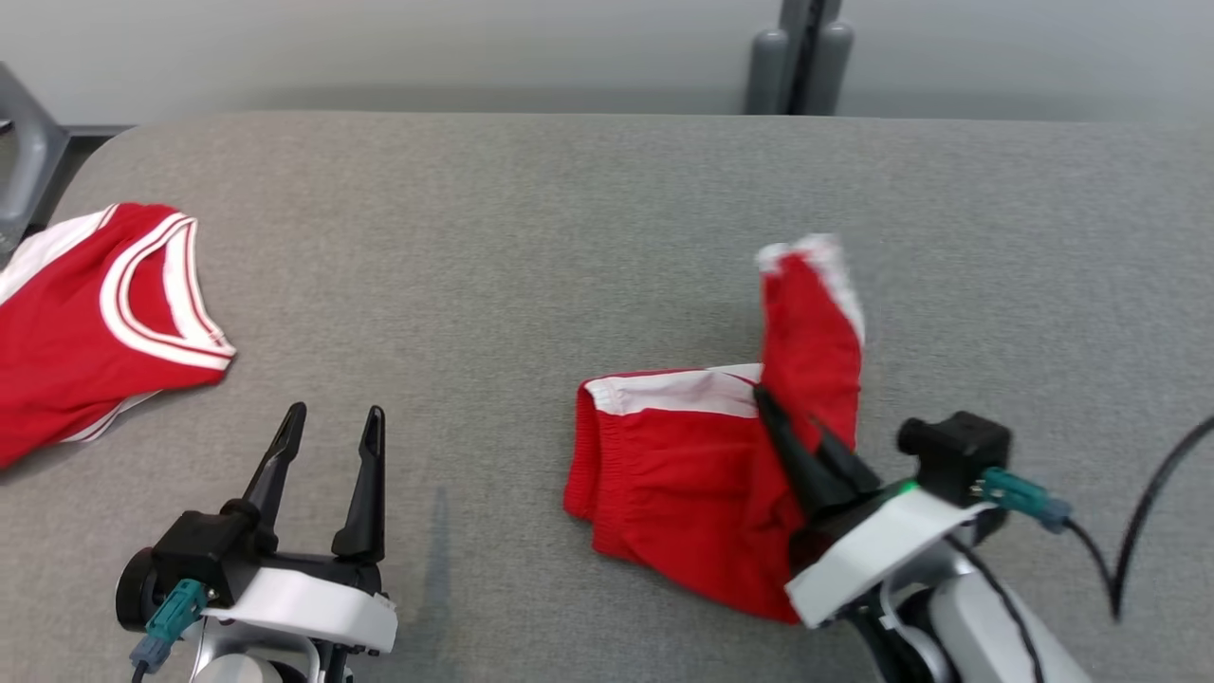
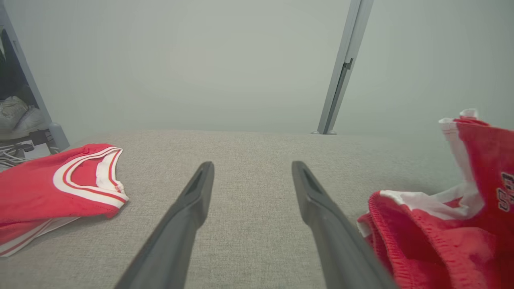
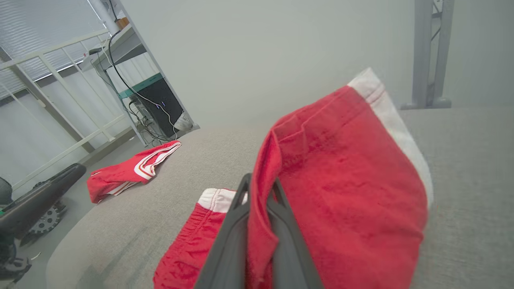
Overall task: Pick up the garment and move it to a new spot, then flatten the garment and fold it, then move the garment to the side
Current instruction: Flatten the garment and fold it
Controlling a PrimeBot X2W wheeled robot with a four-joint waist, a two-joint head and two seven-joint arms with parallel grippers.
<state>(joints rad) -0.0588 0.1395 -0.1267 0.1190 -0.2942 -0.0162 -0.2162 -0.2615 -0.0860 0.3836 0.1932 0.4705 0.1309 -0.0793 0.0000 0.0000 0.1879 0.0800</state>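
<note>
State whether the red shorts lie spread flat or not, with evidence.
Not flat: the right tool pinches the red shorts, holding one leg raised off the grey table.

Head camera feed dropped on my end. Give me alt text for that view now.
The right gripper is shut on red shorts, holding one leg of them up off the grey table. The left gripper sits open and empty at the lower left, and a red jersey lies at the table's left edge.

Laboratory setting: grey cloth-covered table (image 1: 607, 190), bare wall (image 2: 200, 60), metal post (image 2: 342, 72), shelf rack (image 3: 124, 44) holding computer (image 3: 160, 104) and tangled cables (image 3: 150, 130).
</note>
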